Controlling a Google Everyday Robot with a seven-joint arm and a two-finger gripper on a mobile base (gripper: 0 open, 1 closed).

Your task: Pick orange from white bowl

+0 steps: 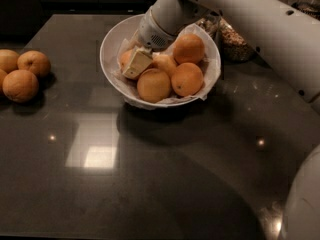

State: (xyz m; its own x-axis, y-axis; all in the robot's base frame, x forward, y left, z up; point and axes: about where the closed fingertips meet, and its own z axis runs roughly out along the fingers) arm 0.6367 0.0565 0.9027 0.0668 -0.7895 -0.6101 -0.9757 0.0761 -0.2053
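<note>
table [150, 184] dark, glossy | loose oranges [21, 85] far left (clustered) | grain jars [234, 43] behind

Dim warm overhead light, square glare on table [165, 189], gripper [134, 66] pale inside white bowl [110, 40]

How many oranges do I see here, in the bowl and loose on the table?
Deep oranges in the white bowl: 4 in view
Paler yellowish orange there: 1
Loose oranges on the table, left: 4
Total: 9
The gripper reaches into the bowl's left side.
</note>
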